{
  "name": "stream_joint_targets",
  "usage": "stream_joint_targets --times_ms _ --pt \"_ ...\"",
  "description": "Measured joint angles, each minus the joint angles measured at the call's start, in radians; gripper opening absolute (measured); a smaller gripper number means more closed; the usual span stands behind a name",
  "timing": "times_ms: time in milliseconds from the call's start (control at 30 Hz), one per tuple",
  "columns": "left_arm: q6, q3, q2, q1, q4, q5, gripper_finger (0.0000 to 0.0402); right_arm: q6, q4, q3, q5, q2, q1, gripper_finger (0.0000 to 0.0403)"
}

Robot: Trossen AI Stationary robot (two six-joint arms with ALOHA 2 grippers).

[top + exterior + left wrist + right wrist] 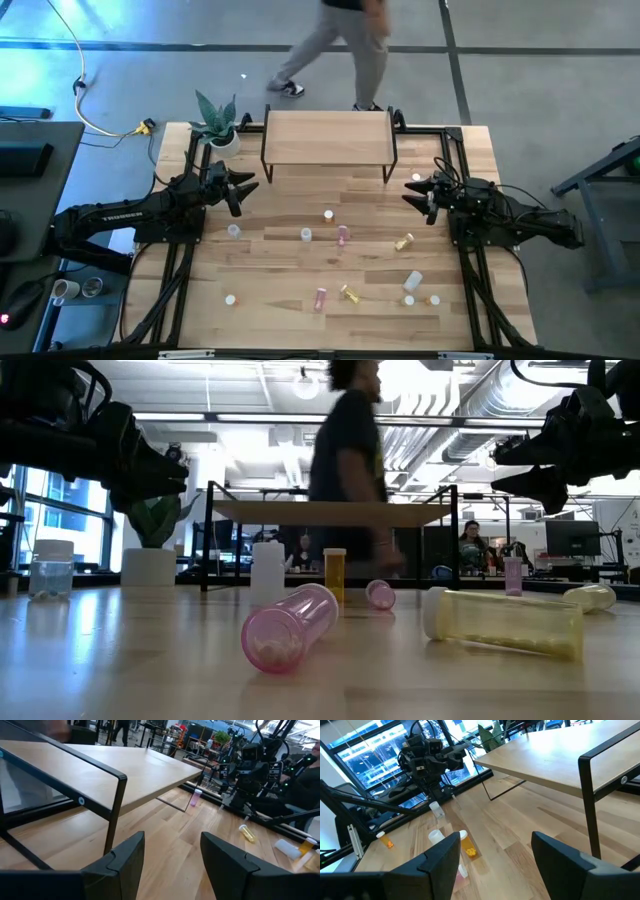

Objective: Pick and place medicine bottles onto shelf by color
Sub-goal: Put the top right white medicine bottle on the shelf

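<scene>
The shelf (328, 135), a light-wood board on black legs, stands at the table's far middle with nothing on it. Several small medicine bottles lie or stand on the tabletop before it: white (306, 234), pink (342, 235), yellow (404, 242), another pink (321, 298), orange-capped (434, 298). My left gripper (245, 190) hovers open left of the shelf's near corner, its fingers (125, 857) apart and holding nothing. My right gripper (412, 192) hovers open at the right, level with it, also holding nothing (495, 855). A pink bottle (416, 178) stands just beyond it.
A potted plant (218, 122) stands at the far left corner beside the shelf. A person (340, 45) walks past beyond the table's far edge. In the low view a pink bottle (290, 625) and a yellow one (505, 622) lie on their sides nearest the front.
</scene>
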Motion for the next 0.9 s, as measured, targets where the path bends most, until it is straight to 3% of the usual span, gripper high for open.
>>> stream_joint_targets --times_ms 600,733,900 --pt "-0.088 0.000 0.000 0.000 0.008 0.000 0.0186 0.000 0.000 0.000 0.000 0.000 0.000 0.0236" --pt "-0.175 0.000 0.000 0.000 0.005 -0.008 0.0200 0.000 0.000 0.000 0.000 0.000 0.000 0.0236" --pt "-0.177 0.000 0.000 0.000 -0.009 0.001 0.0232 0.000 0.000 0.000 0.000 0.000 0.000 0.0236"
